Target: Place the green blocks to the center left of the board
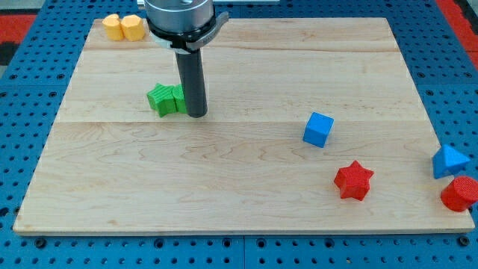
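Observation:
Two green blocks sit touching each other left of the board's middle: one green block (pixel 160 99) whose shape is hard to make out, and a second green block (pixel 178 98) partly hidden behind the rod. My tip (pixel 196 114) rests on the board right against the right side of the second green block. The dark rod rises from there to the arm's mount at the view's top.
Two yellow blocks (pixel 123 27) sit side by side at the board's top left corner. A blue cube (pixel 318 129) lies right of centre. A red star (pixel 352 181) lies lower right. A blue triangular block (pixel 449 161) and a red round block (pixel 460 195) sit at the right edge.

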`<state>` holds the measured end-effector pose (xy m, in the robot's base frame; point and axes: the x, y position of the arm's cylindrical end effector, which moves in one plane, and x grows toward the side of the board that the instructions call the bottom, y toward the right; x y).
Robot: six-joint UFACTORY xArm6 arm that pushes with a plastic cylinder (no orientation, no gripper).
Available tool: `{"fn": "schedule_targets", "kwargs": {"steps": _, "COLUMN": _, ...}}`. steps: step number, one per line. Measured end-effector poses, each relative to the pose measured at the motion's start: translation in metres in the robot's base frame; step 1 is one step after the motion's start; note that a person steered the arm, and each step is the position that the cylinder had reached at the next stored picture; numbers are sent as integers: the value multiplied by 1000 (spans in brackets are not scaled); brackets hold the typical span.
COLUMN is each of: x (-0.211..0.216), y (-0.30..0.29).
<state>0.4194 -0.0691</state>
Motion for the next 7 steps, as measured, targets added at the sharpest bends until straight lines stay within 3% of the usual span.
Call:
{"fn": "schedule_targets", "kwargs": {"steps": 3, "x": -29, "y": 30}}
{"fn": "schedule_targets", "kwargs": {"steps": 7, "x": -24, "y": -12}}
